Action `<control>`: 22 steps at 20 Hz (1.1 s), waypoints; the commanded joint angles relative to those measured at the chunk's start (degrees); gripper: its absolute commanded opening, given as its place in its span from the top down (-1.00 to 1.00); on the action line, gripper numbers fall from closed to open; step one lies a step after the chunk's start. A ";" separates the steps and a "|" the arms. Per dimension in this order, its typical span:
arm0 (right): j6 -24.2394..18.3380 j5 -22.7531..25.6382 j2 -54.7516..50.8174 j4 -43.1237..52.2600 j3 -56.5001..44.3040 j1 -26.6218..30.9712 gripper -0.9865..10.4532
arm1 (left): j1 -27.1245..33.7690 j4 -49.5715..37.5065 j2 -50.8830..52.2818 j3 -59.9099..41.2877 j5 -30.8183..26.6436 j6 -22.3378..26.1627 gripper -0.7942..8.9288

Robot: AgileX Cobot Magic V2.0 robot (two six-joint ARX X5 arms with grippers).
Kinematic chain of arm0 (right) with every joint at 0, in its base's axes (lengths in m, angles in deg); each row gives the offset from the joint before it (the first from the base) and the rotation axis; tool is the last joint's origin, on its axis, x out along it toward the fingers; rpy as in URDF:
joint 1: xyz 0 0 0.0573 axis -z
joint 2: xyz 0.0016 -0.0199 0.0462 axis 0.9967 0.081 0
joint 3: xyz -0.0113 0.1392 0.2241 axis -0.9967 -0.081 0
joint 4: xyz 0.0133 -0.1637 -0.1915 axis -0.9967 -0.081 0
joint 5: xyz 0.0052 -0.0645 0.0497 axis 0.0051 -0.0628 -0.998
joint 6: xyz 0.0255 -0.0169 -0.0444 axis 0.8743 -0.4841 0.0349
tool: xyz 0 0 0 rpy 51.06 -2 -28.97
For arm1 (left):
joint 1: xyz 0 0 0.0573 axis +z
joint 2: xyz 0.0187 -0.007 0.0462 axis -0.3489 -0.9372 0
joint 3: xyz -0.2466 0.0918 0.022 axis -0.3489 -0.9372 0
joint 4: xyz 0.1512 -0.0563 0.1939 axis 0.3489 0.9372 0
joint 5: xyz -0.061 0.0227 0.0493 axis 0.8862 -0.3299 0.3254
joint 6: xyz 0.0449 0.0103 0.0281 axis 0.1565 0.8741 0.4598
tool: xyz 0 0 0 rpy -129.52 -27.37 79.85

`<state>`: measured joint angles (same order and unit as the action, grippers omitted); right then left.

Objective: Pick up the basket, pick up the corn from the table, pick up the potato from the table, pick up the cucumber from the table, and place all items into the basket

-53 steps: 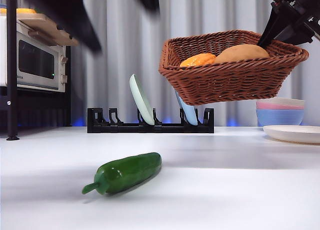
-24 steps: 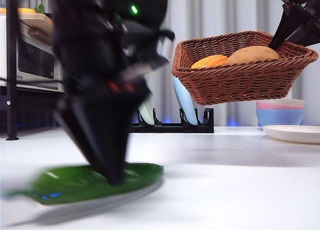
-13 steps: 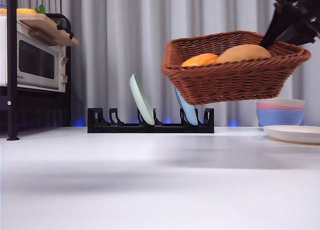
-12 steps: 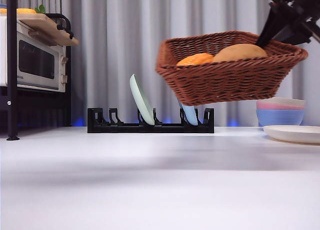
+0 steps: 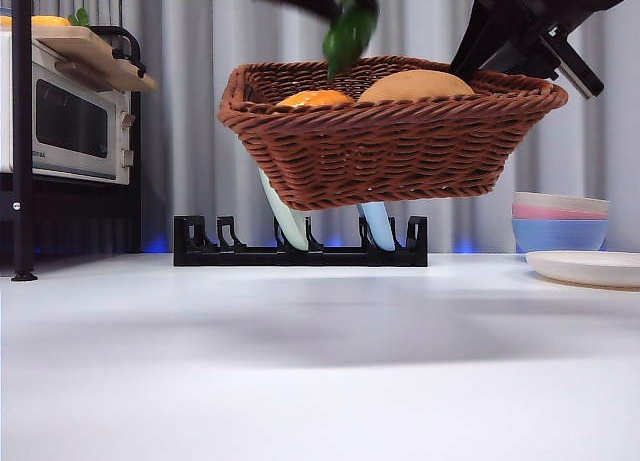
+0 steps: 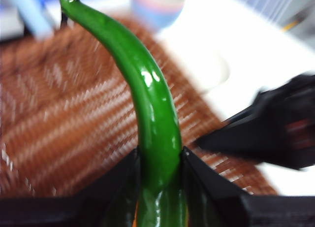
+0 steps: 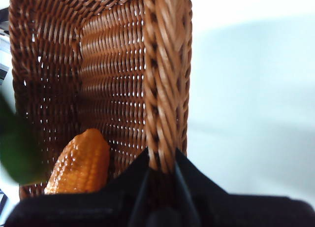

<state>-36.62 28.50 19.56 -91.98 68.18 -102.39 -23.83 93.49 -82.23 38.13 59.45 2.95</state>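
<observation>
The brown wicker basket (image 5: 390,146) hangs in the air above the white table (image 5: 300,381). My right gripper (image 7: 161,163) is shut on its rim (image 7: 165,84) and shows in the front view at the top right (image 5: 505,41). Inside lie the bumpy orange corn (image 5: 315,99) (image 7: 81,163) and the tan potato (image 5: 415,84). My left gripper (image 6: 158,158) is shut on the glossy green cucumber (image 6: 147,89), holding it stem-forward just over the basket's weave (image 6: 64,118). In the front view the cucumber (image 5: 348,36) dips toward the basket's rim, and it is a green blur (image 7: 15,148) in the right wrist view.
A black dish rack (image 5: 300,249) with two plates stands behind the basket. A microwave (image 5: 70,126) on a dark shelf is at the far left. Stacked pastel bowls (image 5: 560,226) and a white plate (image 5: 585,268) sit at the right.
The left gripper took the cucumber off the table and lifted it out of view; it is now above the basket. The basket has moved left, toward the middle.
</observation>
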 commanded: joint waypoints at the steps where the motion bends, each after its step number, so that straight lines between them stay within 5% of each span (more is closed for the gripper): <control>1: 1.14 -0.33 -0.04 1.11 0.17 -0.04 0.86 | 0.13 -0.61 -1.51 -0.39 0.44 -1.01 0.62; 3: 1.14 -0.33 -0.04 1.09 0.17 -0.04 0.86 | 0.39 -0.35 -1.95 -0.39 0.39 -0.98 -0.25; 4: 1.14 -0.31 -0.04 1.09 0.17 -0.04 0.86 | 0.48 -0.37 -1.95 -0.39 0.37 -0.96 -0.47; 9: 1.16 -0.31 0.20 1.11 0.17 -0.02 0.86 | 1.07 1.36 -1.01 1.95 0.46 -0.63 -0.46; 22: 6.56 -0.31 18.64 4.42 0.17 -0.02 0.86 | 1.25 17.73 10.60 17.44 -1.81 10.25 -0.45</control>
<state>-31.31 28.93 38.07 -88.38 68.18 -102.28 -22.76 111.44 -71.74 55.53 57.79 12.02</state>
